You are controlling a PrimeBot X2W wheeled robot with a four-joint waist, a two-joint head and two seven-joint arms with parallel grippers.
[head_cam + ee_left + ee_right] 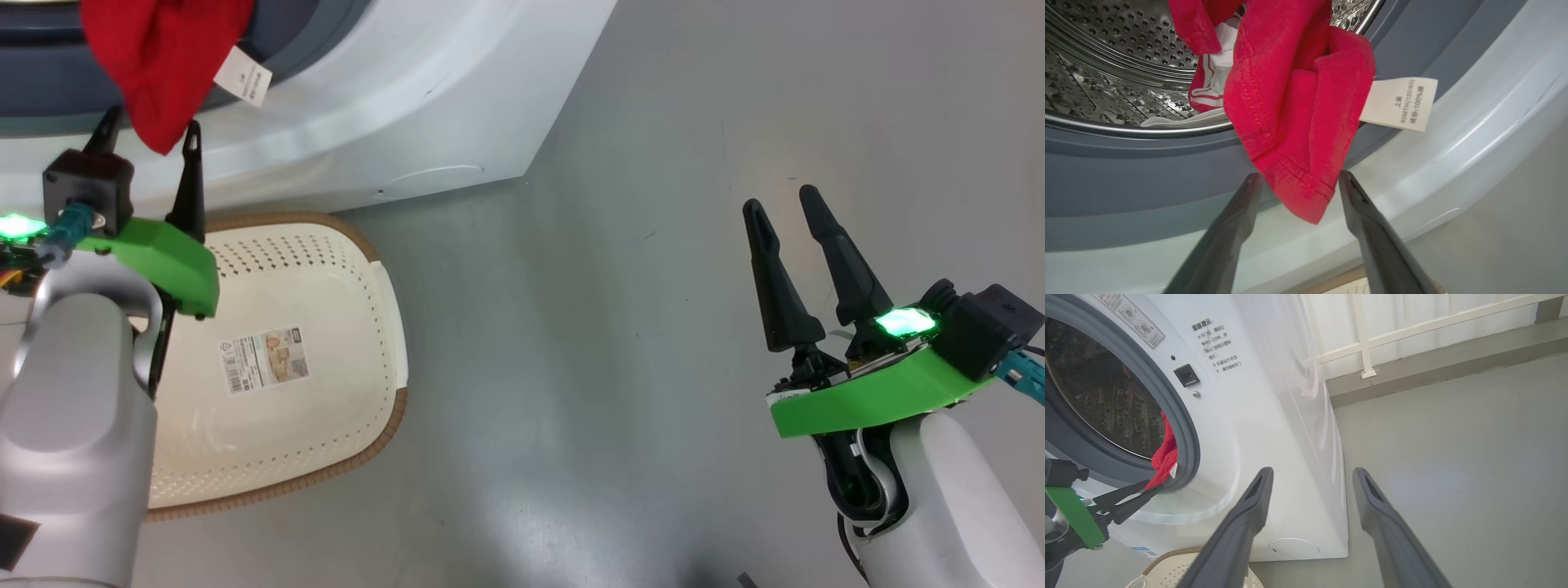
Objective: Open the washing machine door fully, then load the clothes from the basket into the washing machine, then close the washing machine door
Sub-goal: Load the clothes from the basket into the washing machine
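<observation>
The red clothes (163,57) (1290,122) (1164,457) hang over the grey seal (1126,171) at the bottom of the washing machine (408,98) (1274,416) opening, partly inside the steel drum (1106,49), with a white label sticking out. My left gripper (152,122) (1300,176) (1153,486) is open right under the garment; the hem's tip dangles between the spread fingers. The basket (392,327) (1175,559) lies below the left arm and holds no garment. My right gripper (780,198) (1312,471) is open over bare floor to the right. The washing machine door is out of view.
Grey floor (620,367) stretches right of the machine and basket. A round white hatch (1293,548) sits low on the machine's front corner. A sticker (265,359) lies on the basket's bottom. A white railing (1367,347) on a kerb stands beyond the machine.
</observation>
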